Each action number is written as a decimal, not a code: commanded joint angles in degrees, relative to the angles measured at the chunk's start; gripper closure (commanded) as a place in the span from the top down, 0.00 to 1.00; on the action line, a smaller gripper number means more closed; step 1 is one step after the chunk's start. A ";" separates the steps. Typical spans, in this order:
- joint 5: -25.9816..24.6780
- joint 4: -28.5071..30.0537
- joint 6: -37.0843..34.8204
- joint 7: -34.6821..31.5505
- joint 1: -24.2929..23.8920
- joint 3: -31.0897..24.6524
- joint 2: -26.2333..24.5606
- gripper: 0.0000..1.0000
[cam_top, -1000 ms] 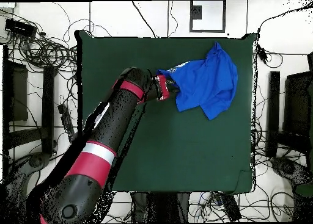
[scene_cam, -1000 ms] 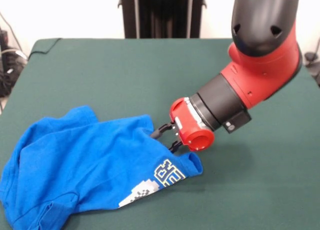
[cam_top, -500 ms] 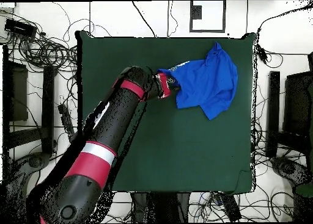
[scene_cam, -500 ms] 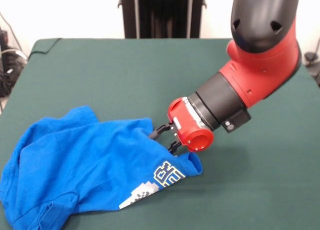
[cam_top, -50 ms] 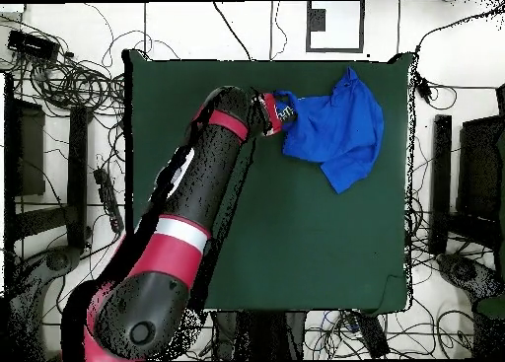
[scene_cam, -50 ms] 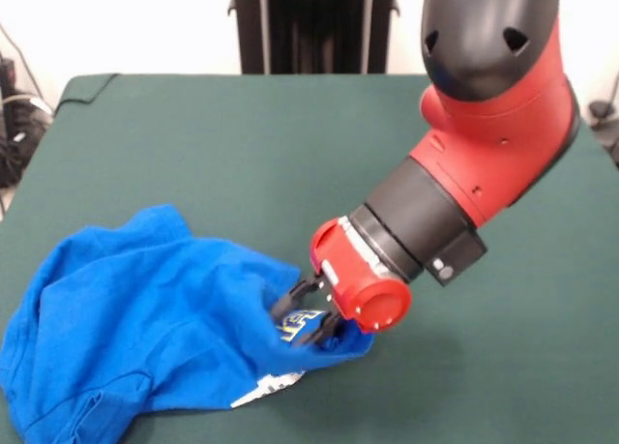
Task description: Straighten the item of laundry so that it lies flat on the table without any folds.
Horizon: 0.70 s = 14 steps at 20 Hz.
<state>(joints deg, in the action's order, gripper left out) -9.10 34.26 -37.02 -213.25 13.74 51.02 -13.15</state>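
Front view
Shirt: one bright blue T-shirt (scene_cam, -50 ms: 145, 318) is seen crumpled on the green bench (scene_cam, -50 ms: 242, 144), bunched into soft folds and ridges rather than spread flat.
Shirt print: only a small patch of yellow-outlined lettering is exposed right at the tool, and a sliver of white-grey print is seen at the lower hem below it.
Shirt place: the bulk of the cloth is spread away from the tool toward the picture's left edge and lower-left corner; its nearest edge is gathered at the fingertips.
Tool: one black tool (scene_cam, -50 ms: 305, 318) on a red wrist is pressed into the shirt's edge, and its fingers are open against a fold of the blue cloth, which is wrapped up around them.
Arm: the red and black arm is angled down from the upper right to the tool.
Count: one shirt, one tool, one bench.
Containers: none are seen.

Overhead view
Shirt: the same blue T-shirt (cam_top, -50 ms: 340, 126) is shown as a compact rumpled mass with one pointed flap hanging toward the picture's bottom.
Shirt place: it is laid just beyond the tool, toward the bench's upper right corner, with its near edge touching the tool.
Tool: the tool (cam_top, -50 ms: 286, 111) is met by the cloth's edge; the fingers themselves cannot be made out from above.
Bench: the green bench (cam_top, -50 ms: 296, 240) is left bare elsewhere apart from the arm crossing it.
Surroundings: cables are strewn on the floor around the bench.
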 commanded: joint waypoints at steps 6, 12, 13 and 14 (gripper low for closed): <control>5.78 -16.90 0.26 -0.20 -3.56 -7.40 -3.80 1.00; 7.10 -20.80 -1.31 -1.23 -4.40 -7.09 -5.98 1.00; 7.34 -20.82 -1.48 -0.88 -4.44 -7.25 -5.94 1.00; 7.62 -20.90 -1.51 -0.70 -4.47 -7.35 -6.00 1.00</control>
<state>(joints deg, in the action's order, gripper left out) -6.20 17.47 -37.06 -213.25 8.62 50.28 -16.24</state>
